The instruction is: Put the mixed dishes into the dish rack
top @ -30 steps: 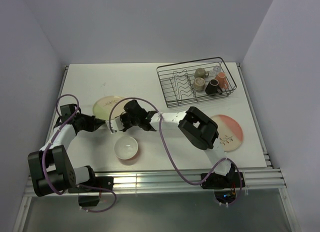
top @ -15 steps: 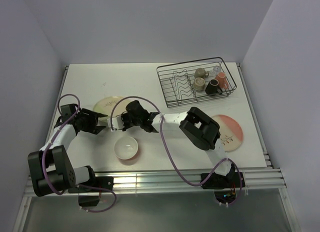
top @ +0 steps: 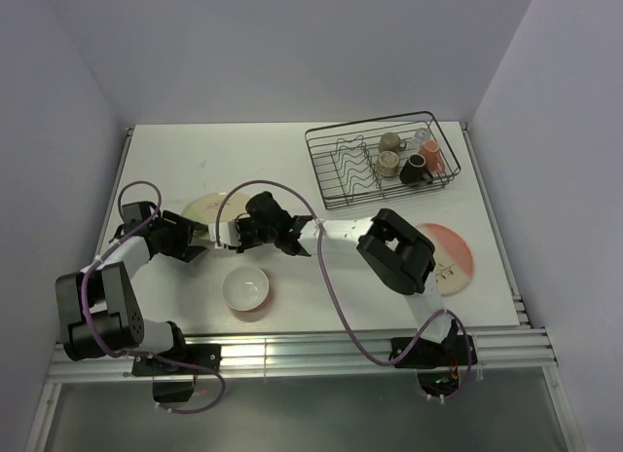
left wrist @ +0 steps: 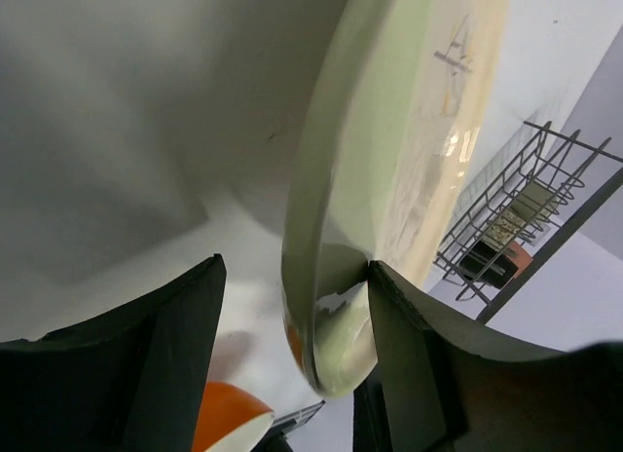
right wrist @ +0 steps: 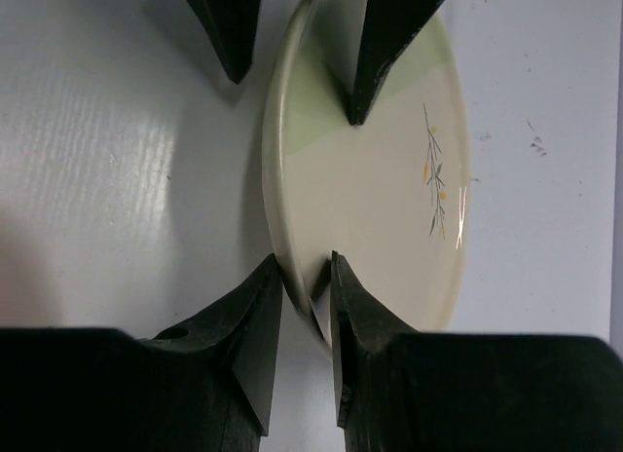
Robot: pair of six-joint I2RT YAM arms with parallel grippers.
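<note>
The cream plate [top: 206,205] stands tilted up on the table at the left. My right gripper [top: 222,240] is shut on its near rim; in the right wrist view the two jaws pinch the plate [right wrist: 380,179] at its edge [right wrist: 305,277]. My left gripper [top: 199,244] is open with the opposite rim of the plate [left wrist: 409,160] between its fingers [left wrist: 292,316]; one finger lies against the plate's face, the other stands apart. The dish rack [top: 382,158] at the back right holds small cups, a pink mug [top: 431,158] and a clear glass. The white bowl [top: 245,289] and the cream-and-pink plate [top: 450,257] lie on the table.
The bowl sits just in front of both grippers. The right arm stretches across the table's middle from the right. The rack's wavy dividers [top: 352,168] fill its left half. A grey wall runs along the left side of the table.
My left gripper has opened around the plate's rim. The right gripper has kept its grip and both have stayed nearly in place.
</note>
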